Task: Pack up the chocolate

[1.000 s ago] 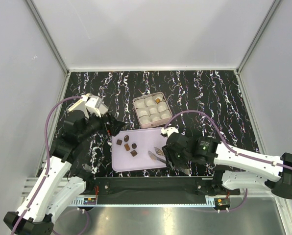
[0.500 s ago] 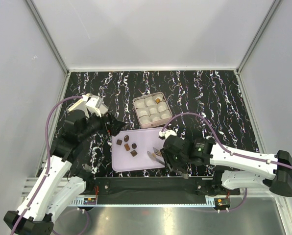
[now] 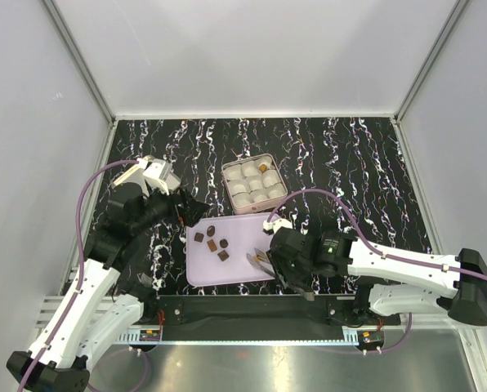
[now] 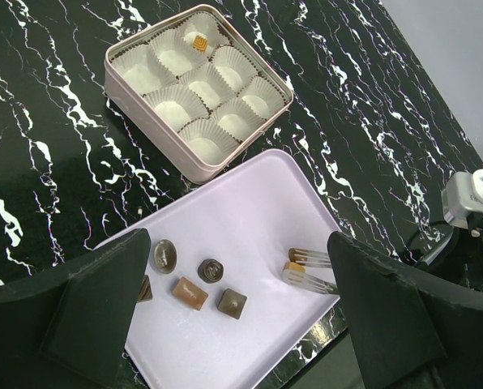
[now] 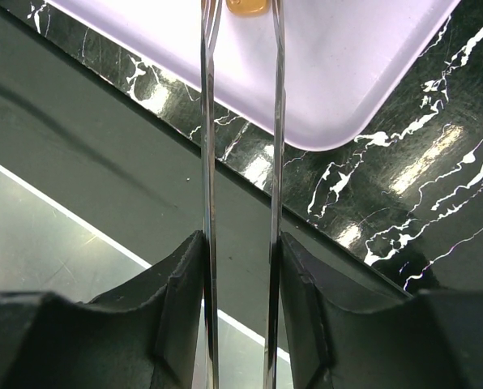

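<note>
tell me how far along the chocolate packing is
Done: one orange-tan piece sits in a corner of the tin. In hand: the right gripper holds tweezers over the tray, something orange-tan at their tips. To do: five pieces lie on the tray; the left gripper is open, empty.

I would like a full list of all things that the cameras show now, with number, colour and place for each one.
table: one, black with white veins, under everything.
tray: one, pale lilac, at the table's near edge.
tin: one, square, pale, just behind the tray.
paper cups: nine, white, inside the tin.
chocolates on the tray: five, four dark brown and one orange-tan, on its left part.
chocolate in the tin: one, orange-tan, in a corner cup.
tweezers: one pair, metal with an orange-tan piece between the tips, over the tray's right part.
left pincer: black, open, left of the tray.
right pincer: black, shut on the tweezers.
</note>
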